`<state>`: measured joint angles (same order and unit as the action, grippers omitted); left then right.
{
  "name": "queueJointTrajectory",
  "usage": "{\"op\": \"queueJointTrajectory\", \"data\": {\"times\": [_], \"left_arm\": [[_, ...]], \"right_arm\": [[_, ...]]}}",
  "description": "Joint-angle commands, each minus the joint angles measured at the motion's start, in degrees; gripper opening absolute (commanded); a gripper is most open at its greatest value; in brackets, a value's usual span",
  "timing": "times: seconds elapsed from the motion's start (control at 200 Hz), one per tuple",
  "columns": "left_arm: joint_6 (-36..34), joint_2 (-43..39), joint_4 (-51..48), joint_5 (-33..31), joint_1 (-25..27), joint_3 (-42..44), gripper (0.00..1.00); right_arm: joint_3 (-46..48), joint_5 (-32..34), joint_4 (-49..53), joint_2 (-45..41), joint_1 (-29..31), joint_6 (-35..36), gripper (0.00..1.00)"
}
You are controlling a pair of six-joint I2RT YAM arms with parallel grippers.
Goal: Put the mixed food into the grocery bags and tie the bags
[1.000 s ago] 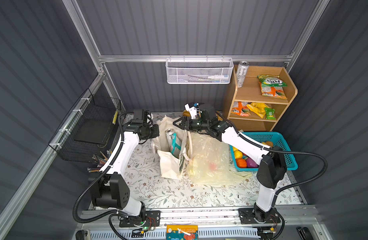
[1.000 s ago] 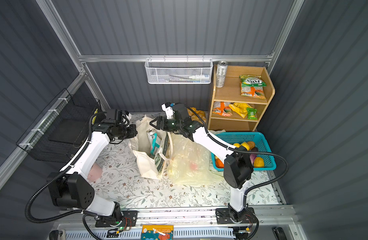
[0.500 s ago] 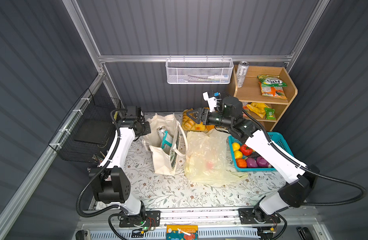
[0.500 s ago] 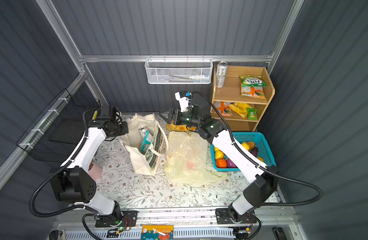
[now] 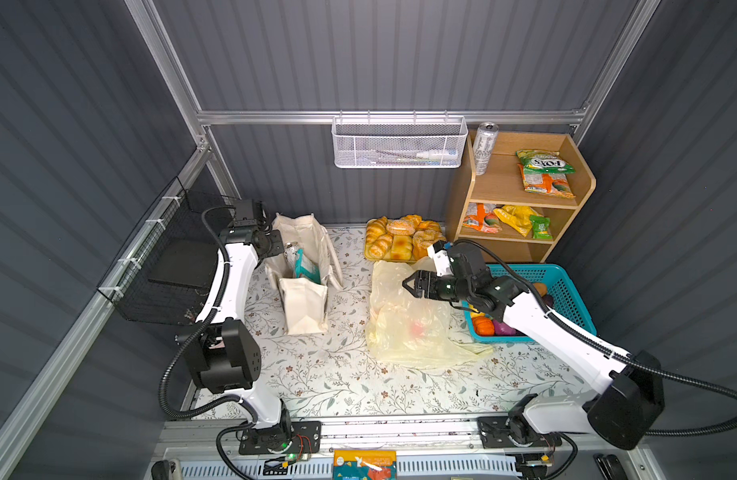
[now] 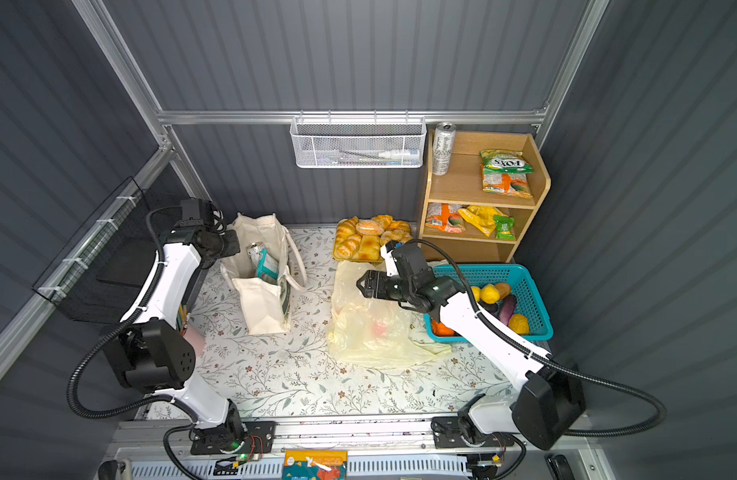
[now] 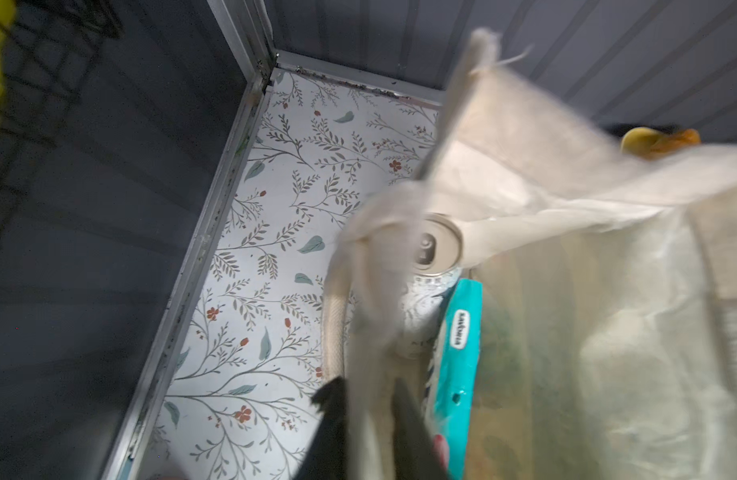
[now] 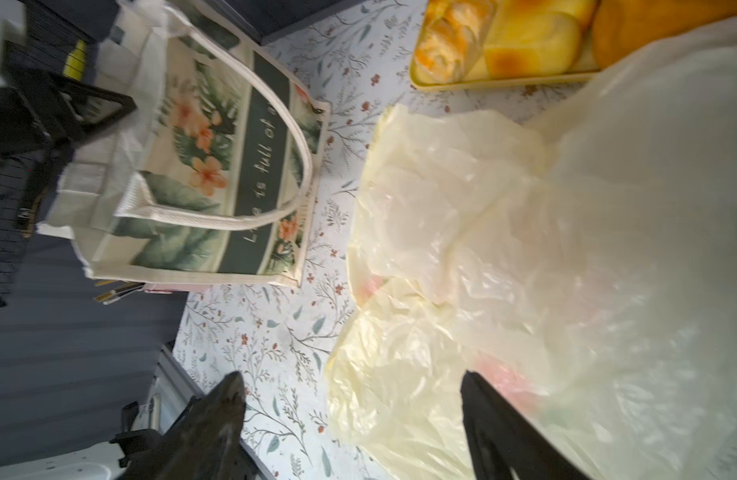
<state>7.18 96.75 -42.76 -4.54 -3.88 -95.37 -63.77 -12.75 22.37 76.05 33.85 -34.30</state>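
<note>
The cream canvas tote (image 5: 304,299) stands open at the back left, with a white drink can (image 7: 433,249) and a teal packet (image 7: 458,353) inside it. My left gripper (image 7: 367,382) is at the tote's left rim; canvas lies between its slightly parted fingers, and blur hides whether they press it. The pale-yellow plastic bag (image 5: 404,332) lies crumpled on the mat with something red (image 5: 419,330) inside. Above the bag's back edge my right gripper (image 8: 354,395) hovers open and holds nothing. Toy fruits (image 6: 489,293) fill the teal basket (image 6: 525,274).
A yellow tray of bread (image 5: 400,243) sits behind the plastic bag. A wooden shelf (image 5: 520,191) at the back right holds snack packets and a second can (image 5: 484,147). A white mesh basket (image 5: 400,143) hangs on the back wall and a black wire basket (image 5: 171,266) on the left.
My right gripper left the tote's top, swung right past the bread tray and came down over the plastic bag, opening wider. The tote shifted left with my left gripper, whose fingers have parted a little.
</note>
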Motion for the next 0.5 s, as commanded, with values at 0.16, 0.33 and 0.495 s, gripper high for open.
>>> {"op": "queueJointTrajectory", "data": {"times": [0.16, 0.33, 0.495], "left_arm": [[-1.14, -6.63, 0.11, -0.81, 0.01, -2.84, 0.90], [1.34, -9.97, -1.89, 4.15, 1.57, -8.75, 0.93], [0.94, -10.04, -5.97, -0.67, 14.91, -14.71, 0.94]], "right_arm": [[3.71, 13.53, 9.82, -2.88, -0.24, 1.29, 0.82], [5.70, 15.41, 11.70, -1.66, -3.52, 0.34, 0.84], [7.59, 11.96, 10.45, 0.42, -4.51, -0.52, 0.85]]}}
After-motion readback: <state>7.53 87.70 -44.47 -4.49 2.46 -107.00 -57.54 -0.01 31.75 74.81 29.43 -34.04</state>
